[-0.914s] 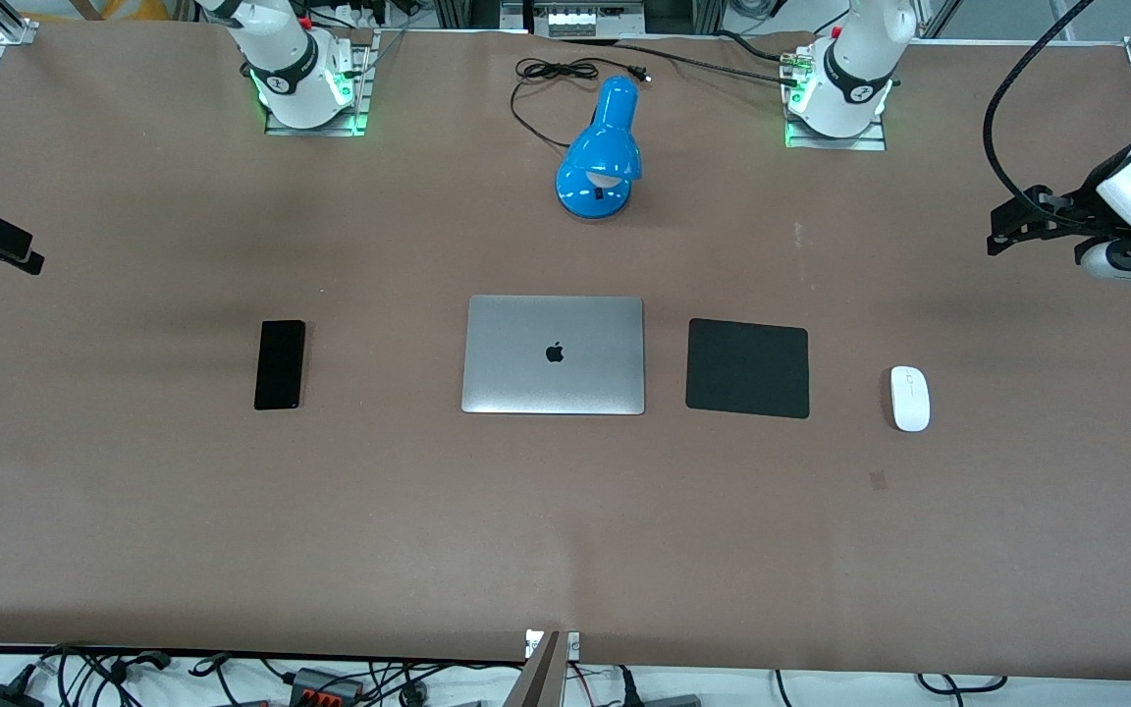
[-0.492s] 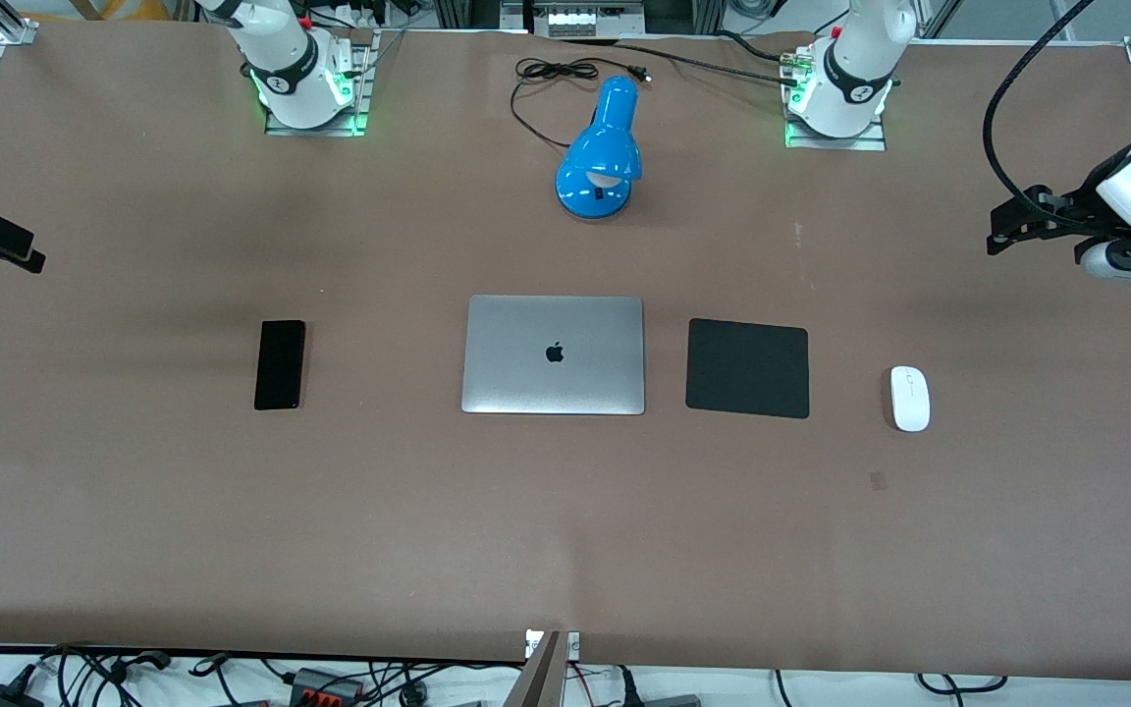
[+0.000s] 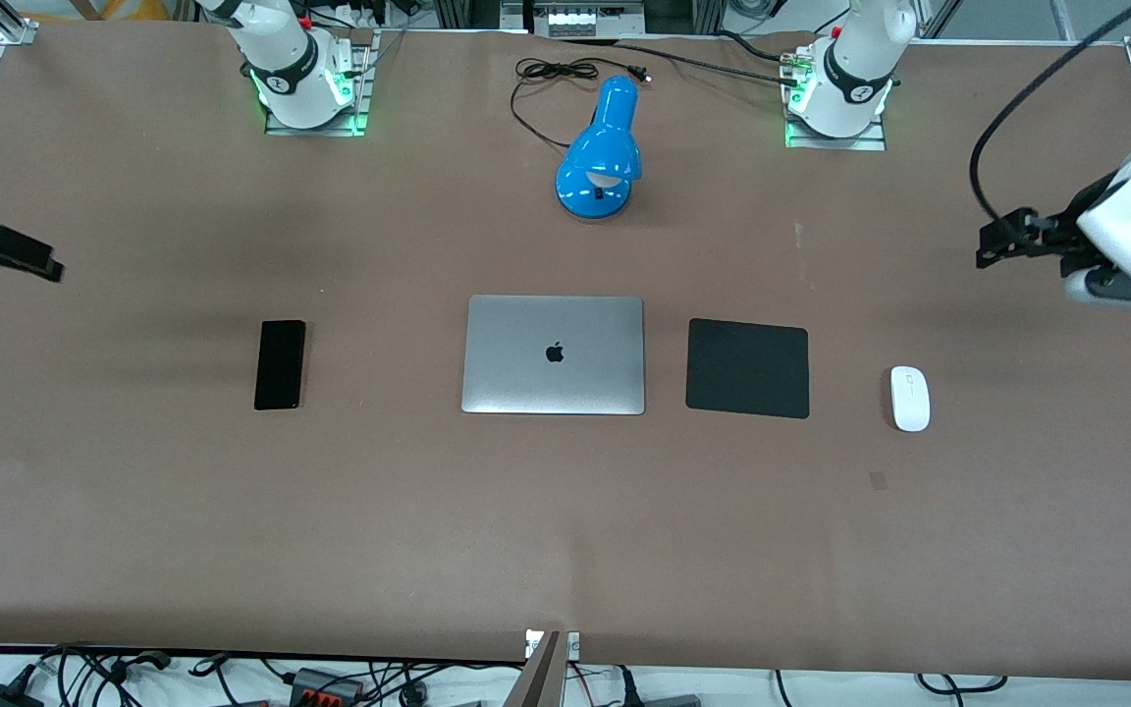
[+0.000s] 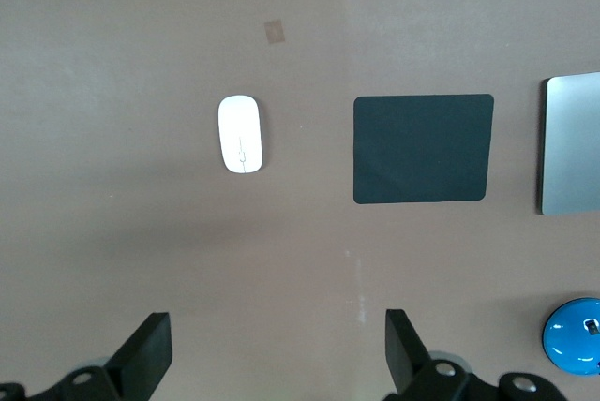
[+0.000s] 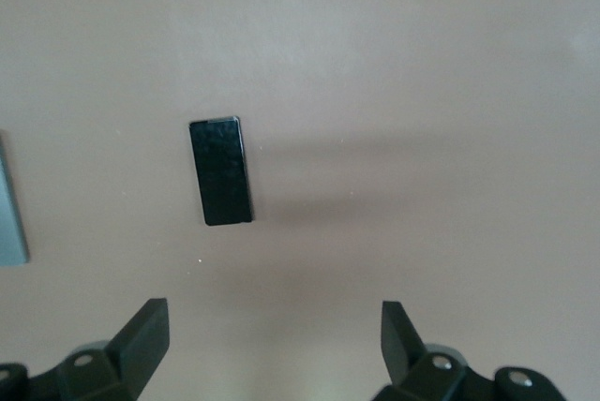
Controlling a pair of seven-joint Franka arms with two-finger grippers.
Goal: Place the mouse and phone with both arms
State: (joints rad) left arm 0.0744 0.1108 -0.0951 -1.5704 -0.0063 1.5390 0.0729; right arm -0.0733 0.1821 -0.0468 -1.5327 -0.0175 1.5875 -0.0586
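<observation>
The left gripper (image 4: 272, 354) hangs high over bare table at the left arm's end, fingers spread and empty; the mouse (image 3: 910, 398) lies on the table well apart from it, beside the black pad (image 3: 747, 367). The right gripper (image 5: 272, 349), also spread and empty, hangs over the right arm's end; the phone (image 3: 280, 364) lies flat, well apart from it.

white mouse (image 3: 910, 398), black phone (image 3: 280, 364), blue lamp (image 3: 602, 151)
</observation>
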